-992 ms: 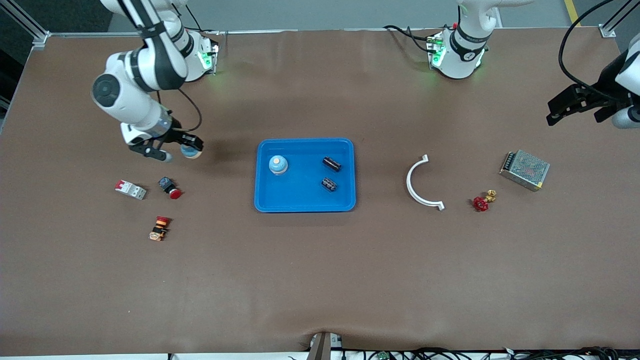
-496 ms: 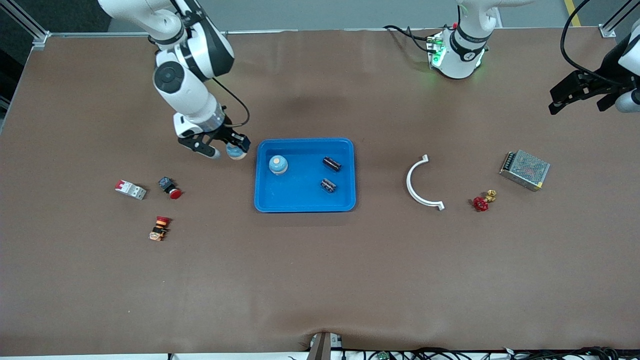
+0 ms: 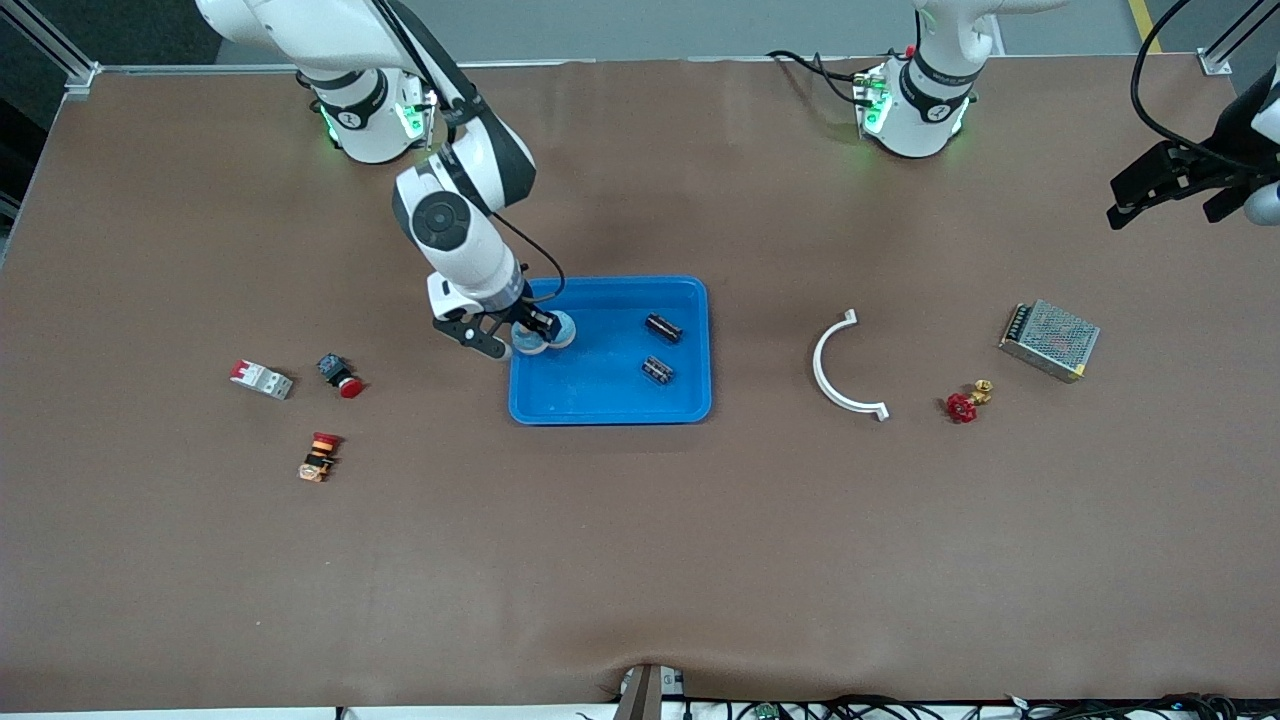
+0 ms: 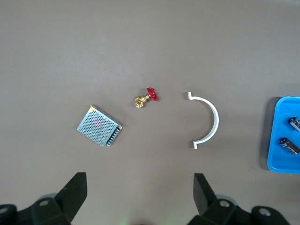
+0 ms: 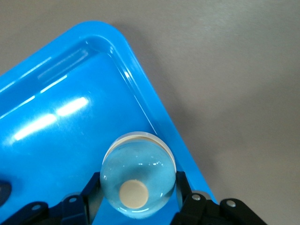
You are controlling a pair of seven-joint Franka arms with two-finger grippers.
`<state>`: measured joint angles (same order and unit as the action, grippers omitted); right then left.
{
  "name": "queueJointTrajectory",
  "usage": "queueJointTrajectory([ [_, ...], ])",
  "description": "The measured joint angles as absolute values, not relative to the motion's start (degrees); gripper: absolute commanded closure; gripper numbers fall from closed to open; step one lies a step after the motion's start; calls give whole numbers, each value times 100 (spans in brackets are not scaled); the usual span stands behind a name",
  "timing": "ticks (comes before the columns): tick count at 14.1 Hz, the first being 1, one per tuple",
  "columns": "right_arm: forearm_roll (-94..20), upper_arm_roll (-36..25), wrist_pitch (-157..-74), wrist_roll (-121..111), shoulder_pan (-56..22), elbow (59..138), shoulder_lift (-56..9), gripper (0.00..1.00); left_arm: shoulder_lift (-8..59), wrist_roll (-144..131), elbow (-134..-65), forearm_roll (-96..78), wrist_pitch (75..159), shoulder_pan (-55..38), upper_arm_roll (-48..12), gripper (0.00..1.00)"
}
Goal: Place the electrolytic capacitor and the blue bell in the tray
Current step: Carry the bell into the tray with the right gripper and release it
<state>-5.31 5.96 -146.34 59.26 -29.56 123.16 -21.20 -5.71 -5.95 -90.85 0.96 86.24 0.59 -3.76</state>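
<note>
Brown paper-covered bench, contents listed from the right arm's end to the left arm's end. A white-and-red breaker; beside it a small red-capped switch; nearer the front camera than both, a red-and-orange push button. Right gripper: over the tray's edge toward the right arm's end, jaws clenched on a pale blue bell. The blue tray sits mid-bench and holds two black electrolytic capacitors, one farther from the front camera, one nearer, lying apart from each other. Toward the left arm's end: a white curved bracket, a red-handled brass valve, a perforated metal power supply box. Left gripper: waiting high over the left arm's end of the bench, jaws released and holding nothing.
</note>
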Motion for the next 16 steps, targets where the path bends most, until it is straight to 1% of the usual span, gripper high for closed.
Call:
queueJointTrajectory([
  [8,-437,511,-14634,6057,-2961,11476,-2870,100,-596,-592,-9085,96,8603,68,-361,0],
  [16,-402,417,-14786,6066,-2964,11272,-3199,100,-671,-586,-9086,96,8551,160,-362,0],
])
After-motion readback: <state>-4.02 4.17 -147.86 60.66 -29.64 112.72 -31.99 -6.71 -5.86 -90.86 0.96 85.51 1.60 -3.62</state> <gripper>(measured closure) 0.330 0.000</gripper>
